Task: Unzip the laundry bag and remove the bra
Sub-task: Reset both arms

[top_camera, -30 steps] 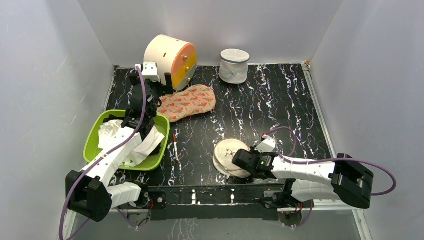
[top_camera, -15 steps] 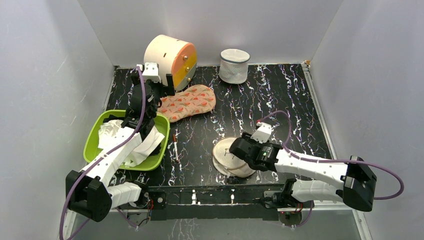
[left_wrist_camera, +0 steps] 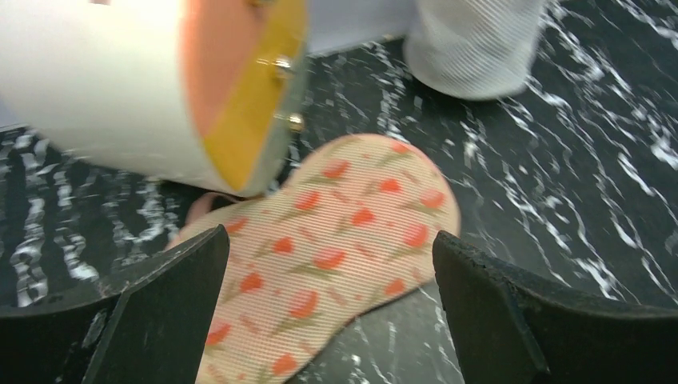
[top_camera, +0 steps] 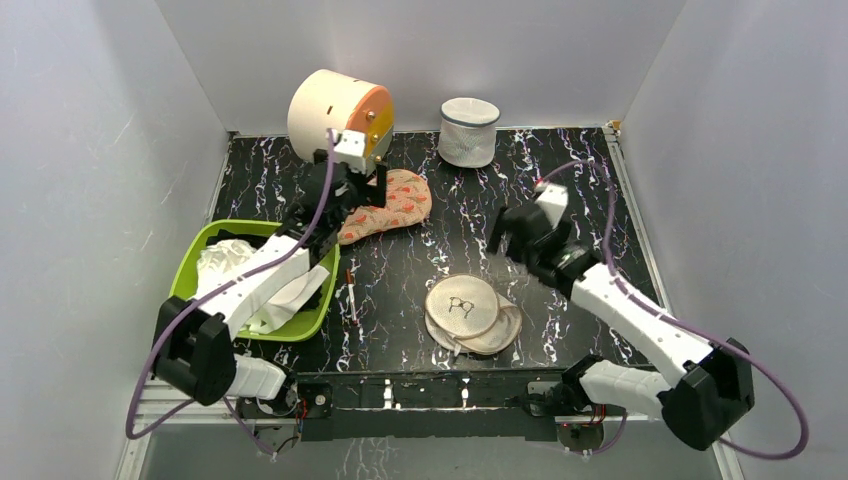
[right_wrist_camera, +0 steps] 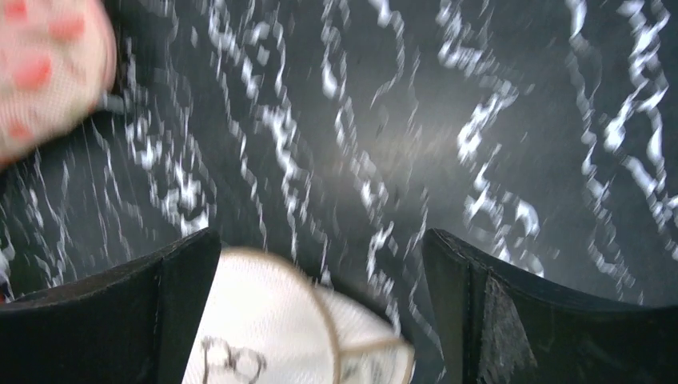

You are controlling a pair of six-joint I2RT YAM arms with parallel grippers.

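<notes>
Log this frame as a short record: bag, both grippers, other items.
laundry bag: lying front centre, drawing upward, nothing gripping it
left gripper: open, empty, over orange patterned cloth
right gripper: open, empty, above and behind the bag
green bin: holds white fabric, kind unclear

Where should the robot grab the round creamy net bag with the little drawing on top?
Probably the tan zip trim along the edge of the round cream mesh laundry bag, pinched from straight above. The bag lies flat, drawing up, so only that edge sticks out. Its right side is nearest the open right gripper. I cannot see the zip pull.
</notes>
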